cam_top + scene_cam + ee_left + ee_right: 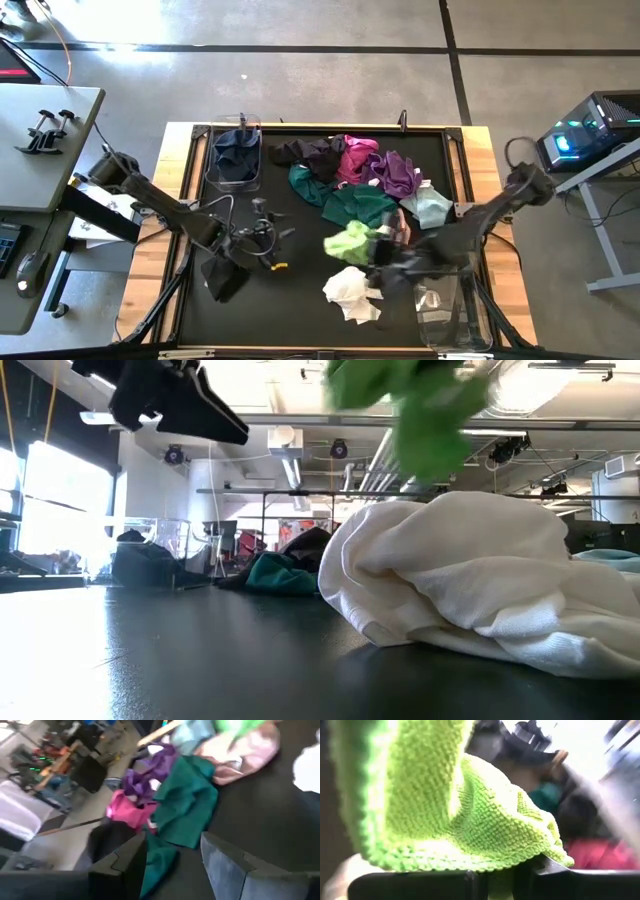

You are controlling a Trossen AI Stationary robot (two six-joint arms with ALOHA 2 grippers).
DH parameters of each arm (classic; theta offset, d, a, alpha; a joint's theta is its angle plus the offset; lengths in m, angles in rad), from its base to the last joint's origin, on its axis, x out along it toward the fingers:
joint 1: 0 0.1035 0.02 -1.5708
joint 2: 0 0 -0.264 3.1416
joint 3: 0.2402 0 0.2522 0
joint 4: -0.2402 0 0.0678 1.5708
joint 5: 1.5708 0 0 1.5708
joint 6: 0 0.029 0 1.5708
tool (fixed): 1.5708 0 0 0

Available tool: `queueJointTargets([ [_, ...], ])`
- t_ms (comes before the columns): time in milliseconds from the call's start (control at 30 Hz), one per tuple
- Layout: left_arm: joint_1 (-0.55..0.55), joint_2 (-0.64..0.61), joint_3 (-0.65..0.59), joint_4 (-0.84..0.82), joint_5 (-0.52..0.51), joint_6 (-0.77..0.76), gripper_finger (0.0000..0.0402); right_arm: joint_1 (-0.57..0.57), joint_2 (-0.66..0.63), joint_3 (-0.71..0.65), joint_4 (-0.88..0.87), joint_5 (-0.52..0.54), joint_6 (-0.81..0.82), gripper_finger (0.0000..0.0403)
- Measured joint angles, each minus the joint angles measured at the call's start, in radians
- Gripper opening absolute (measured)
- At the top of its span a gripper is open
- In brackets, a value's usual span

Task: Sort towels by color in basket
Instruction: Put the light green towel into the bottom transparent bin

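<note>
Looks like a robotics lab or workshop: bare concrete floor [300,80] with taped lines, exposed ceiling ducts [290,455] and strip lights, a lit computer tower [590,130] on a side desk, clamps [45,130] on another, wood-edged black counter [300,300] in the middle.

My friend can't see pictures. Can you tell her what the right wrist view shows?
A fuzzy lime green towel fills most of the picture, pinched in the right pincer. Behind it, blurry teal and pink cloths lie on the dark table.
</note>
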Motion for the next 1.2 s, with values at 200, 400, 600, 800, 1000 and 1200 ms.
queueJointTargets([
  [200,0.000,-0.013,0.000,-0.052,-0.003,0.013,0.0174,0.201,-0.022,0.191,-0.532,-0.366,0.765,0.0037],
  [400,0.000,-0.013,0.000,-0.086,0.002,-0.039,0.0174,0.397,-0.007,0.158,-0.599,-0.571,1.343,0.0038],
  [600,0.000,-0.013,-0.001,-0.091,0.003,-0.039,0.0175,0.472,0.032,0.038,-0.603,-0.770,1.685,0.0057],
  [800,0.000,-0.013,-0.001,-0.089,0.008,-0.049,0.0175,0.464,0.027,-0.044,-0.517,-0.773,1.622,0.0102],
  [1000,0.000,-0.012,-0.001,-0.042,0.011,-0.061,0.0175,0.423,-0.015,-0.014,-0.505,-0.877,1.534,0.0175],
  [1200,0.000,-0.012,-0.001,-0.042,0.055,-0.099,0.0175,0.407,-0.044,0.009,-0.564,-0.955,1.579,0.0196],
])
